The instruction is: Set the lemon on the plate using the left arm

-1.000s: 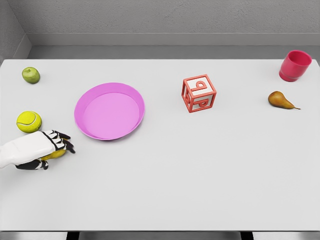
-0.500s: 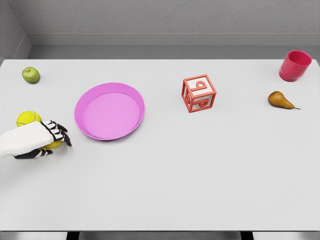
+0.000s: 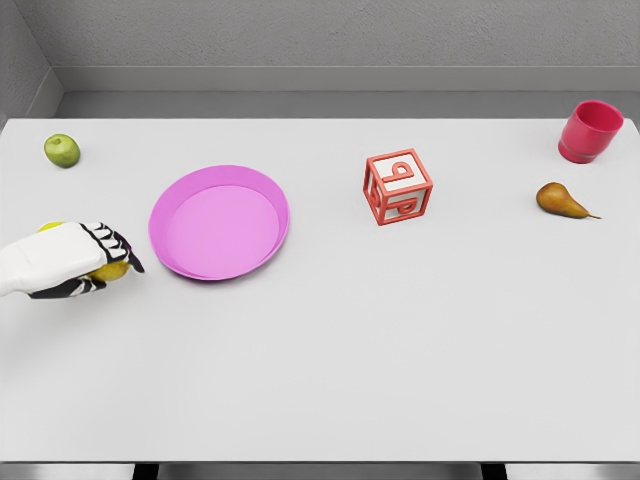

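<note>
The lemon (image 3: 110,271) shows only as a yellow sliver under the left hand (image 3: 75,262), whose fingers are wrapped around it near the tabletop's (image 3: 330,350) left edge. A tennis ball (image 3: 50,228) peeks out just behind the hand. The pink plate (image 3: 219,222) lies just to the right, a narrow strip of bare surface between them. A green apple (image 3: 62,150) sits at the far left corner. The letter block (image 3: 397,186), pear (image 3: 560,200) and red cup (image 3: 590,131) stand well apart on the right.
</note>
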You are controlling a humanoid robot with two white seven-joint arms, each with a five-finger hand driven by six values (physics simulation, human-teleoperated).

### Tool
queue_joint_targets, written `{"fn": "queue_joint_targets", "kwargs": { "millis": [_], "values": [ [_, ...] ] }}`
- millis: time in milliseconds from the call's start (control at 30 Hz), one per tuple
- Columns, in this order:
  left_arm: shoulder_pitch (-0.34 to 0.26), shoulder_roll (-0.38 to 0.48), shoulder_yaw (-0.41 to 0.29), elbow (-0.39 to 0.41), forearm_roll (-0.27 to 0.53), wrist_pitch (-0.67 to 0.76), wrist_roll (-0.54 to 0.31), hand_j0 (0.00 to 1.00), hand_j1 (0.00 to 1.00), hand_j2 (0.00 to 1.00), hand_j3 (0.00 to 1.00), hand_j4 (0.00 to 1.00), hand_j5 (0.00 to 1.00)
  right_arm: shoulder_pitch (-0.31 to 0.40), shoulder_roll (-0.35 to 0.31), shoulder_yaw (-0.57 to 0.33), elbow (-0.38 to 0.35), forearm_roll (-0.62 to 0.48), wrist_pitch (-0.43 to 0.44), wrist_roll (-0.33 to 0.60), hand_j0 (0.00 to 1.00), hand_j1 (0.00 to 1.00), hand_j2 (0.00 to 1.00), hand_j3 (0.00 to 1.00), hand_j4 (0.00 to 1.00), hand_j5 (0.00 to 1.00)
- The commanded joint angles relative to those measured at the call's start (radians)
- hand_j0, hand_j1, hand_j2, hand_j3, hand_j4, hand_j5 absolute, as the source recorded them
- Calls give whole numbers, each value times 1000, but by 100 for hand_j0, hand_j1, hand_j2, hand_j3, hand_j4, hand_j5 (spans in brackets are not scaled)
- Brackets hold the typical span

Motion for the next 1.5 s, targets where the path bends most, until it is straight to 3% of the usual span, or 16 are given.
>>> {"fn": "queue_joint_targets", "kwargs": {
  "millis": [0,867,1033,1167,1200,1233,1267,1400,1467],
  "values": [
    [-2,1,-2,-3,5,1,-1,61,61,61,61,61,61,0,0,0,0,0,0,0,100,100,100,100,100,100],
    [-97,-42,-13,-13,7,1,-1,59,59,59,59,59,59,0,0,0,0,0,0,0,100,100,100,100,100,100],
    [-137,-95,-16,-27,-1,1,-1,59,59,59,59,59,59,0,0,0,0,0,0,0,100,100,100,100,100,100],
    [-207,-229,-39,-33,-4,1,-68,60,60,60,60,60,60,0,0,0,0,0,0,0,100,100,100,100,100,100],
    [-225,-246,-44,-33,-1,1,-78,64,64,64,64,64,64,0,0,0,0,0,0,0,100,100,100,100,100,100],
    [-233,-252,-44,-33,2,1,-76,75,75,75,75,75,75,0,0,0,0,0,0,0,100,100,100,100,100,100],
    [-235,-250,-44,-33,8,1,-73,99,99,99,99,99,99,0,0,0,0,0,0,0,100,100,100,100,100,100],
    [-232,-186,-16,-24,20,1,-71,100,100,100,100,100,100,0,0,0,0,0,0,0,100,100,100,100,100,100],
    [-222,-160,11,2,63,1,-72,100,100,100,100,100,100,0,0,0,0,0,0,0,100,100,100,100,100,100]
  ]
}}
